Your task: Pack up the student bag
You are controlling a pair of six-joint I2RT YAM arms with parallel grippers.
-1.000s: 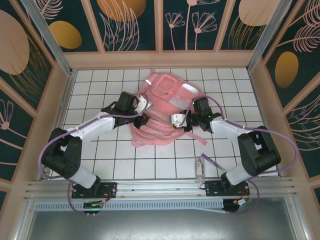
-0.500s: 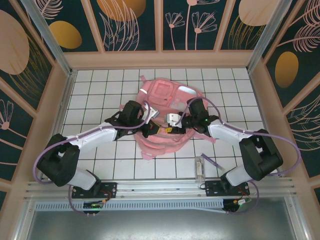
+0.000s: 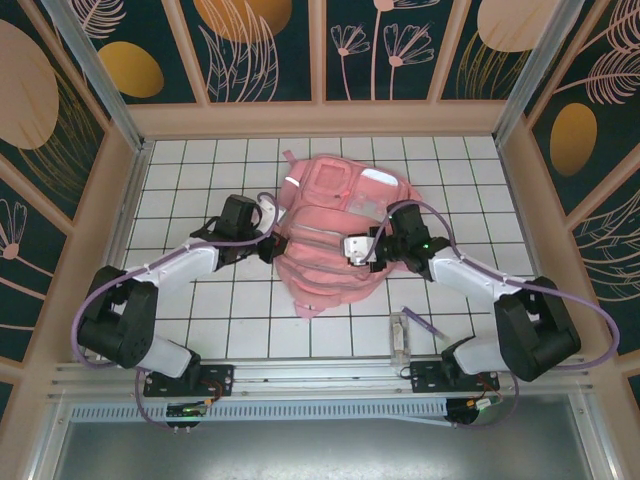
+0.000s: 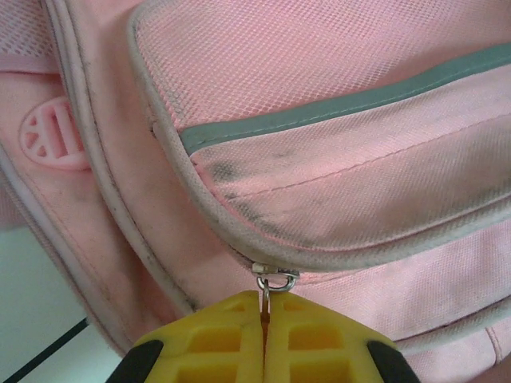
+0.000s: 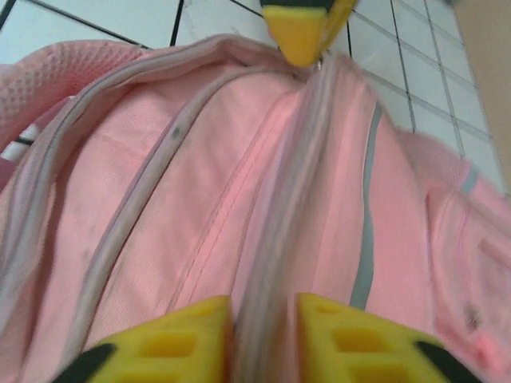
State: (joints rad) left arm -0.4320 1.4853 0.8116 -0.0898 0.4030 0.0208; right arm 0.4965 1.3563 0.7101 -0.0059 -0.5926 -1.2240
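I see the large soft pink fabric backpack (image 3: pixel 335 215) lying mid-way across the white gridded worktop (image 3: pixel 200 310), between both arms. My left gripper (image 4: pixel 265 323) is clenched on its small silver zipper pull (image 4: pixel 275 279). My right gripper (image 5: pixel 265 319) pinches a raised zip seam of the backpack.
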